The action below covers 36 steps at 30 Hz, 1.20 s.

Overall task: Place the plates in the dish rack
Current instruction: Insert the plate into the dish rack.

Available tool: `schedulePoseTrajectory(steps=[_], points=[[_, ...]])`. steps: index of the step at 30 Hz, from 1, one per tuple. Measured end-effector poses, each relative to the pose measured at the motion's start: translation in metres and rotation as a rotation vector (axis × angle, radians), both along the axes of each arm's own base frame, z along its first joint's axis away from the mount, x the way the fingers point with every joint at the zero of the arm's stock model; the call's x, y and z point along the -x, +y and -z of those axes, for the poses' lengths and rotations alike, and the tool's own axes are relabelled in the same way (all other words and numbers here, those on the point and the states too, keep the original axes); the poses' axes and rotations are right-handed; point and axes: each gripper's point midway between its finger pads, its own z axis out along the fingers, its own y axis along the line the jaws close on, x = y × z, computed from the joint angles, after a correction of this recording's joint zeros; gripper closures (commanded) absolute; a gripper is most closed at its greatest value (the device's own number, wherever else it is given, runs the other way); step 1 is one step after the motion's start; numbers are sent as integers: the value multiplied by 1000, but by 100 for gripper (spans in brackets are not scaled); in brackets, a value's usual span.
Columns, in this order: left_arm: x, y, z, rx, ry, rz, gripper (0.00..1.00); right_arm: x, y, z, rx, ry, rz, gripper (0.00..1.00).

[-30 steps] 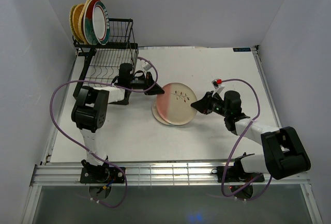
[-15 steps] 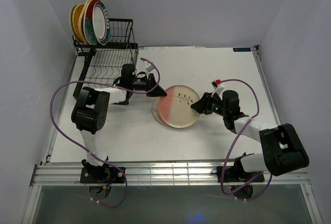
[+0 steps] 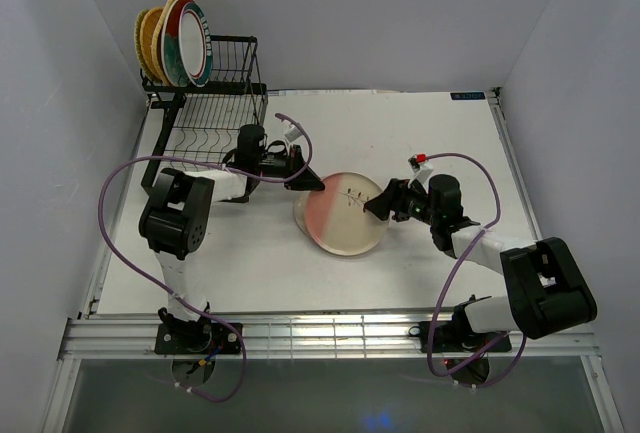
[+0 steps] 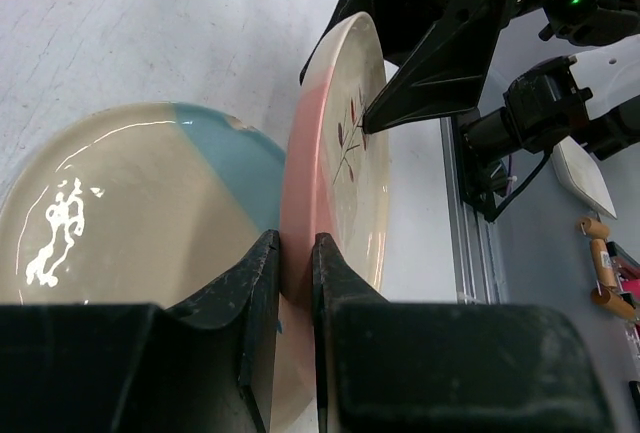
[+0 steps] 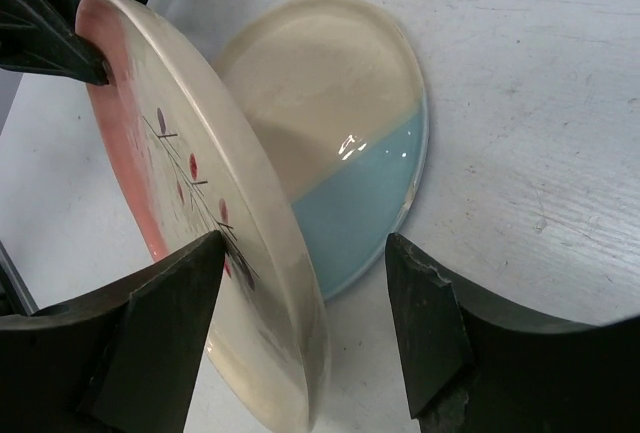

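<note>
At the table's far-left corner, top view: the dish rack (image 3: pixel 215 118) stands with several plates (image 3: pixel 175 41) upright in its raised rear tier.
Middle of the table, top view: the pink-and-white plate (image 3: pixel 345 215) is tipped up off the surface, with the left gripper (image 3: pixel 305 181) at its left rim and the right gripper (image 3: pixel 378 203) at its right rim.
Left wrist view, grip: the left jaws are pinched together on the plate's pink rim and hold it on edge, probably so it can go upright between the rack's wires.
Left wrist view, below: a teal-and-cream plate (image 4: pixel 130 203) lies flat on the table (image 4: pixel 150 23), just beside the raised plate's lower edge.
Right wrist view, jaws: the right fingers stand apart with the plate's rim between them, and neither clearly presses on it. The left arm appears to carry the plate alone.
Right wrist view, below: the teal-and-cream plate is in plain sight behind the tilted one.
Step in hand, judged: shifting the grip on the tilted plate between the two grippers. The flat plate waits its turn.
</note>
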Motion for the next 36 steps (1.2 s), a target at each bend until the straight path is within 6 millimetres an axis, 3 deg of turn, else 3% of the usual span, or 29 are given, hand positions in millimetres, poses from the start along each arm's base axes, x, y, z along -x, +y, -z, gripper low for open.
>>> schedulePoseTrajectory(steps=[6,9,13,17,19,26,36], points=[[-3,4,-1,-3,29,-19,100,-2,-1,-2,1,-8,11,30],[-6,8,-1,-2,40,-34,100,-3,-1,-3,-3,-15,9,42],[-9,12,-1,-4,48,-50,100,-2,3,-10,-23,-36,-12,78],[-19,21,0,-7,36,-85,100,5,14,-24,-85,-59,-84,91],[-21,24,-1,-5,32,-90,100,7,18,-29,-108,-66,-109,92],[-14,25,-6,17,31,-42,77,11,20,-31,-124,-69,-132,92],[-5,25,-14,41,61,16,57,11,20,-36,-100,-135,-160,92]])
